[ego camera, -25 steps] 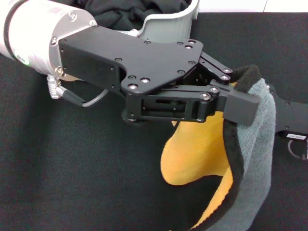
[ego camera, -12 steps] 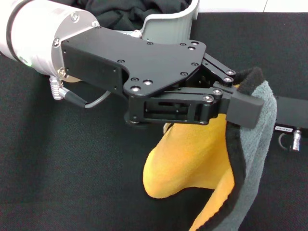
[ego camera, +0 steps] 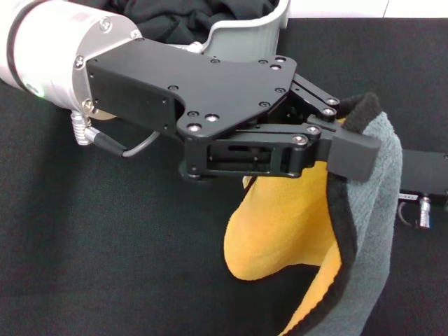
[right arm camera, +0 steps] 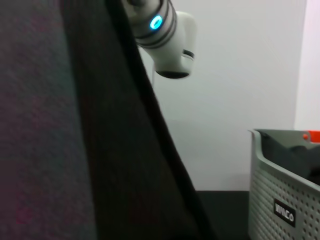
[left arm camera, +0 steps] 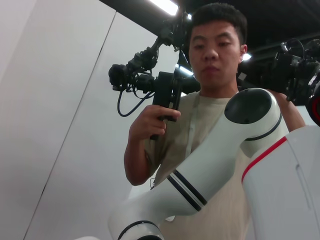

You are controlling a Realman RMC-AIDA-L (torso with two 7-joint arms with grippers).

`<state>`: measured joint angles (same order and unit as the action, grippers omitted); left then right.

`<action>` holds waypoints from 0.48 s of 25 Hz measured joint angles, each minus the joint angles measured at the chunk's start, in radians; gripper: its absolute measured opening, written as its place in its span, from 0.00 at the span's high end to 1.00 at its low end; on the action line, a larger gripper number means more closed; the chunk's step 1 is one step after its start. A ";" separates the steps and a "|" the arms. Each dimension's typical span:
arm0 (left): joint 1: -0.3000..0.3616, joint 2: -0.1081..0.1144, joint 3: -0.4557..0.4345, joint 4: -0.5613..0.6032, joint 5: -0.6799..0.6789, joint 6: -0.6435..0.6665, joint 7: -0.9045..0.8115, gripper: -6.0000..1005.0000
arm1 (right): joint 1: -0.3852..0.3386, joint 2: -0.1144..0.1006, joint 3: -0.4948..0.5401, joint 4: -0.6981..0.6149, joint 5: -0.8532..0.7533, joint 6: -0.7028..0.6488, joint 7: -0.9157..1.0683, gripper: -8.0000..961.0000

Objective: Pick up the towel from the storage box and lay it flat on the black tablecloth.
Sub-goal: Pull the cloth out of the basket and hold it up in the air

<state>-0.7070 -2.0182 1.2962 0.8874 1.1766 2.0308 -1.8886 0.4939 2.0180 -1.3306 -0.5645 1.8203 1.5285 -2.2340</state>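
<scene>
My left gripper [ego camera: 345,133] fills the head view and is shut on the black border of the towel [ego camera: 371,231], held up above the black tablecloth [ego camera: 105,245]. The towel hangs down folded, its orange face [ego camera: 280,224] towards me and its grey face on the right. The towel also fills the near side of the right wrist view [right arm camera: 50,125]. My right gripper [ego camera: 427,171] shows only as a black body behind the towel's right edge. The storage box [ego camera: 245,31] stands at the back and also shows in the right wrist view [right arm camera: 285,200].
Plain black garments [ego camera: 175,17] lie in the storage box. A cable [ego camera: 133,147] loops under the left wrist. The left wrist view shows a person holding a camera rig [left arm camera: 165,90] and a white robot arm [left arm camera: 220,160].
The towel's hanging orange fold swung left and has come back right. The right arm's black body behind the towel turned level and dropped slightly. The left gripper has hardly moved.
</scene>
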 joint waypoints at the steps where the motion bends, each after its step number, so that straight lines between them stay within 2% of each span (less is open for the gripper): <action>1: 0.001 0.000 0.000 -0.001 0.000 0.000 0.003 0.96 | 0.000 -0.001 -0.001 0.000 0.000 0.008 0.000 0.61; 4: 0.007 0.000 0.000 0.000 0.000 -0.001 0.006 0.96 | 0.000 -0.004 -0.001 0.000 0.000 0.016 0.000 0.72; 12: 0.009 -0.005 0.001 0.001 0.000 -0.001 0.006 0.96 | 0.009 -0.003 -0.003 0.010 0.000 0.014 0.013 0.71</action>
<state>-0.6979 -2.0233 1.2973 0.8882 1.1766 2.0294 -1.8824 0.5028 2.0154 -1.3336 -0.5541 1.8198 1.5421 -2.2211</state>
